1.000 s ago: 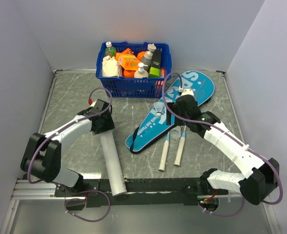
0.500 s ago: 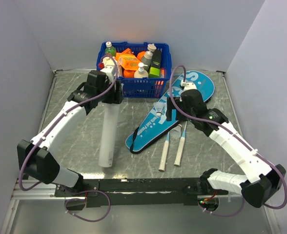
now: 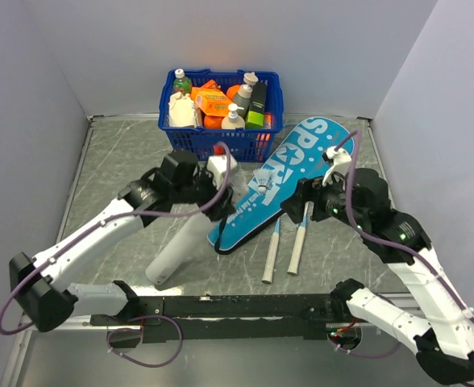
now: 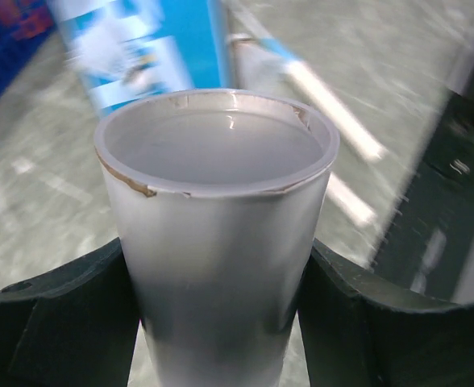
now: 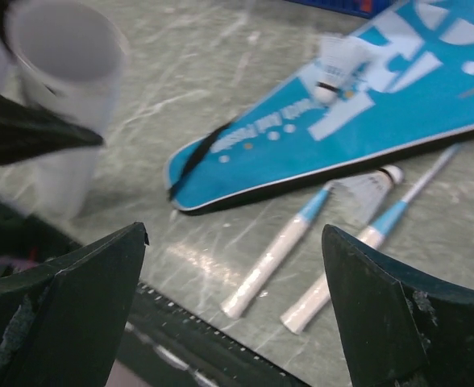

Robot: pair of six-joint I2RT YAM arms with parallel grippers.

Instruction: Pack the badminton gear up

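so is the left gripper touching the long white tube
Touching. The left wrist view shows the left gripper with its dark fingers pressed against both sides of the long white tube, no gap showing.

In the top view the rackets [image 3: 297,254] show only handles and a stub of shaft; their heads are hidden under the teal case [image 3: 253,205]. The left wrist view cuts the white tube [image 4: 217,242] off at its bottom edge and blurs everything behind it. The right wrist view smears its mouth, clipped at the far left corner.
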